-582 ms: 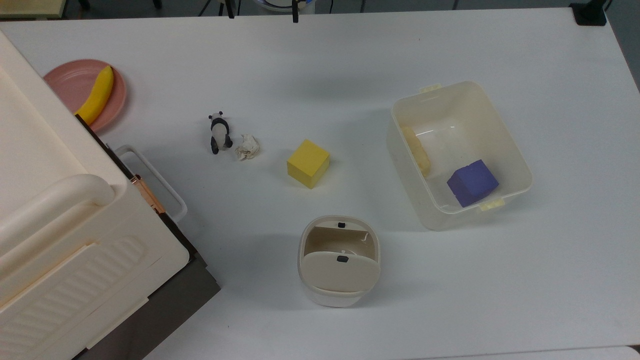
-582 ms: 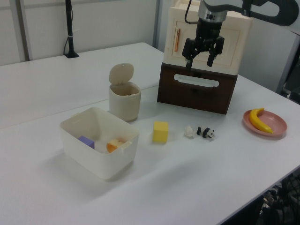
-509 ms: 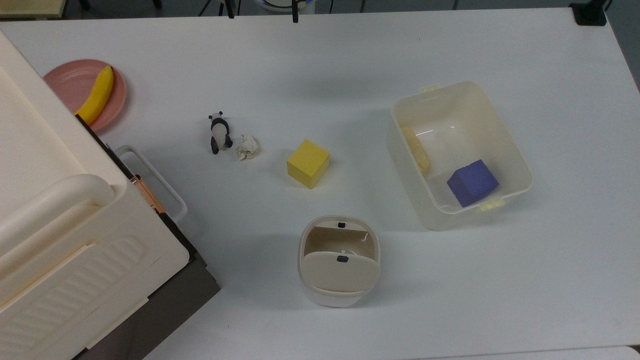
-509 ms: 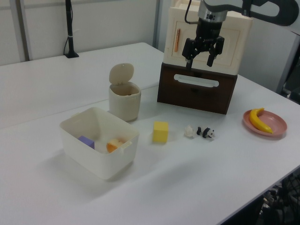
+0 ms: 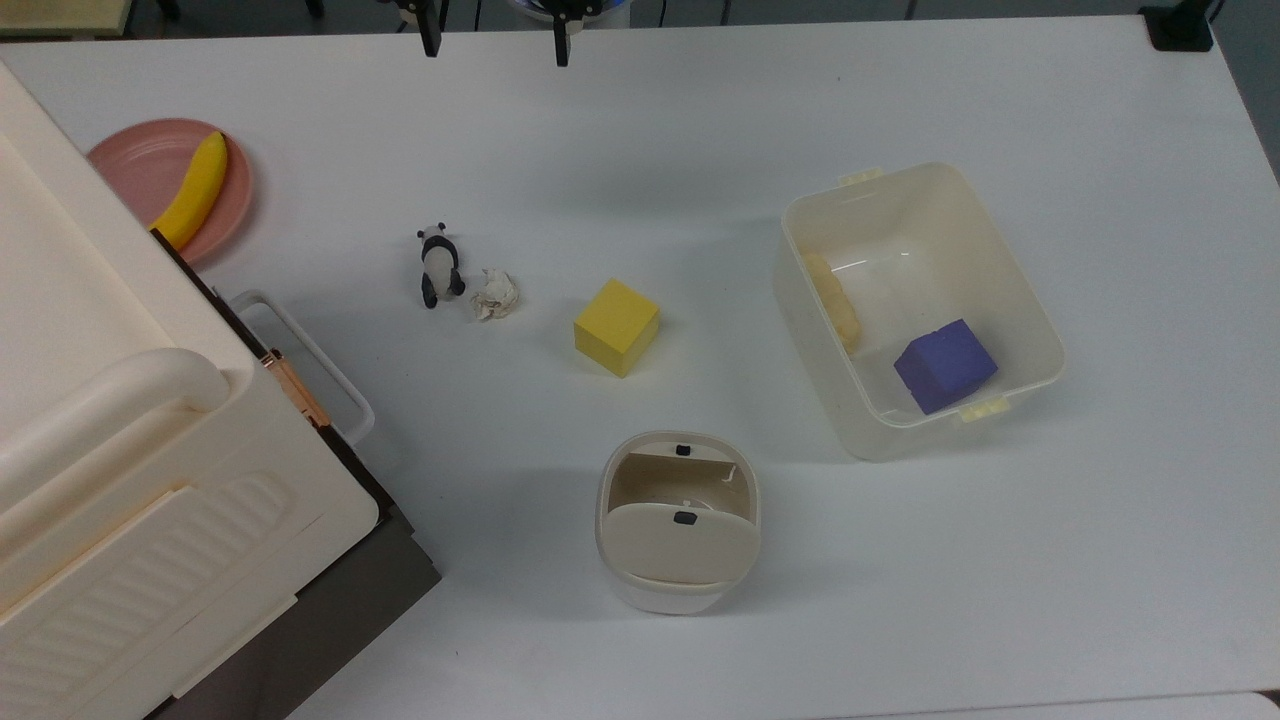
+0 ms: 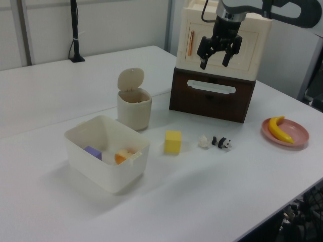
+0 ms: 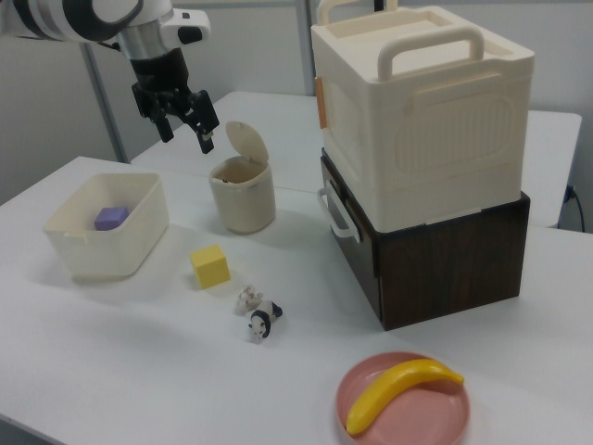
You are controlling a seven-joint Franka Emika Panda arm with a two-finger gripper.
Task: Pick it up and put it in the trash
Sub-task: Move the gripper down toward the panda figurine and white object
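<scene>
While pincer (image 6: 215, 56) gapes aloft, wad (image 5: 495, 294) beside panda (image 5: 438, 265).

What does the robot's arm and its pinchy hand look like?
The arm is smooth, rounded and white, with black rings at the joints and a silvery grey wrist section. A thin dark cable runs along the wrist in the left view. The gripper is black, with two slim black fingers that stick out like a little fork.
</scene>
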